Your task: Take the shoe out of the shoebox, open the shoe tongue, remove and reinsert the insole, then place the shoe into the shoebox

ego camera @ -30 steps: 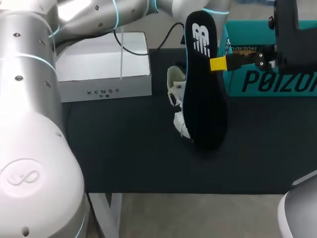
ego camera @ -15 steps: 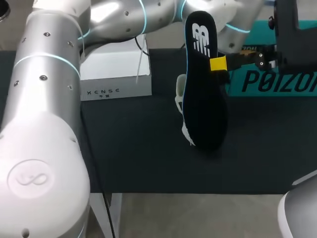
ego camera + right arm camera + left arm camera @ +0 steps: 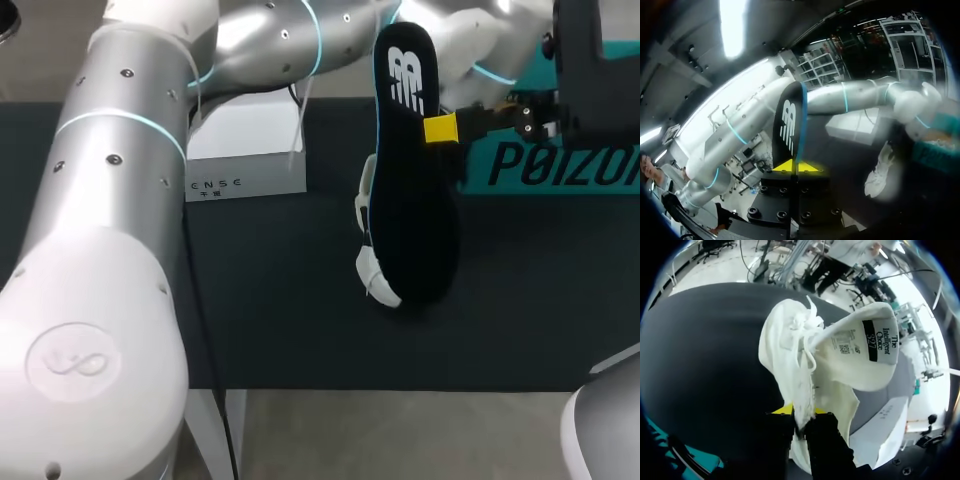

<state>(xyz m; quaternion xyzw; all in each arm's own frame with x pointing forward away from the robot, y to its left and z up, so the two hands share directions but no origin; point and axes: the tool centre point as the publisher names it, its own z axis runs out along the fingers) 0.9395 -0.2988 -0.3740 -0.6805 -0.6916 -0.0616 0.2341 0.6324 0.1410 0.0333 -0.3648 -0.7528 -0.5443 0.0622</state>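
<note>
**Holding insole and shoe apart, ready for refitting**

Pinched from both sides at its edge by the right gripper (image 3: 442,128), the black insole (image 3: 412,200) hung in the air above the dark worktop (image 3: 280,310), just beside the teal shoebox (image 3: 560,165). That clamp on the edge left both faces free and, I judged, both ends clear to be steered into the shoe's mouth. Its long axis ran from the far side of the worktop toward the near edge. The narrower, logo-printed heel end lay farthest away and the broad forefoot end nearest, with the printed face turned up to the head camera.

My left arm reached across from its side, and the left gripper (image 3: 799,412) was closed on the white shoe (image 3: 802,352), nipping its upper between the fingers. The tongue (image 3: 862,347) was folded back with its label showing, which probably served to keep the opening wide. From above, the shoe (image 3: 368,265) lay mostly hidden under the insole, and its long axis seemed roughly parallel to it. Which end was the toe, and whether it touched the worktop, could not be told. A white box (image 3: 250,150) sat well apart behind.
</note>
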